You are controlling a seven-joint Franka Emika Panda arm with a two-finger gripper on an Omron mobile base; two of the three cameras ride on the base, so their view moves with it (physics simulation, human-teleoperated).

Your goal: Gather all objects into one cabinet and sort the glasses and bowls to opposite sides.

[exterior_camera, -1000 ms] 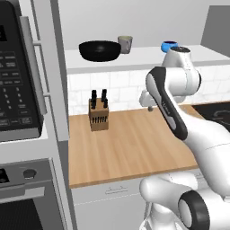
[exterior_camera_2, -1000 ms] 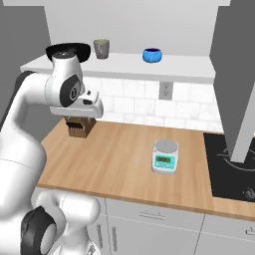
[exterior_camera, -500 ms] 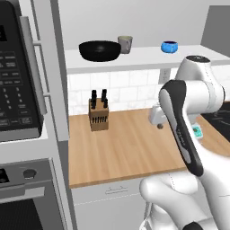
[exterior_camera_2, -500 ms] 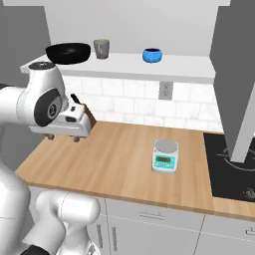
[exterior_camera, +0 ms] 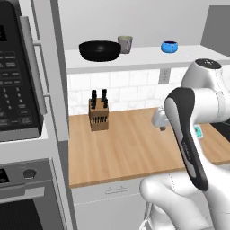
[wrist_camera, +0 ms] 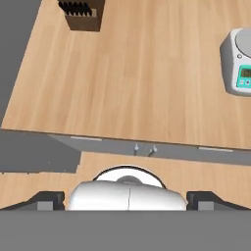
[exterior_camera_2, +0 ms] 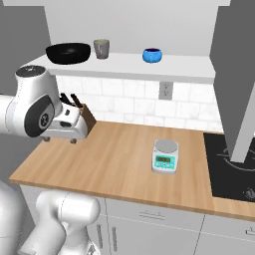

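Inside the cabinet (exterior_camera: 134,60), on its white floor board: a wide black bowl (exterior_camera: 99,50) at the left end, a grey-beige cup (exterior_camera: 125,44) just beside it on the right, and a small blue bowl (exterior_camera: 169,46) well apart, further right. Same row from the right base view: black bowl (exterior_camera_2: 68,53), cup (exterior_camera_2: 101,49), blue bowl (exterior_camera_2: 152,55), all upright on the board (exterior_camera_2: 124,64).

Below the board, a tiled wall with a socket (exterior_camera_2: 165,90), then a wooden counter (exterior_camera_2: 119,164). Against the wall on that counter, a knife block (exterior_camera: 98,116) with dark handles sticking up; partly behind the arm in the right base view (exterior_camera_2: 87,117). Further right on the wood, a small kitchen scale (exterior_camera_2: 165,156) with a round plate on top, near a black hob (exterior_camera_2: 231,167).

Over the counter, the gripper (exterior_camera_2: 60,140), held low and level on the end of the white arm. Fingertips (wrist_camera: 46,200) far apart at the bottom corners of the hand view, wide open, nothing between them. Looking down from there: the counter's front edge, the knife block (wrist_camera: 81,13) at the top, the scale (wrist_camera: 238,61) at the right edge.

At the far left, a black microwave (exterior_camera: 18,85) above an oven (exterior_camera: 27,197).
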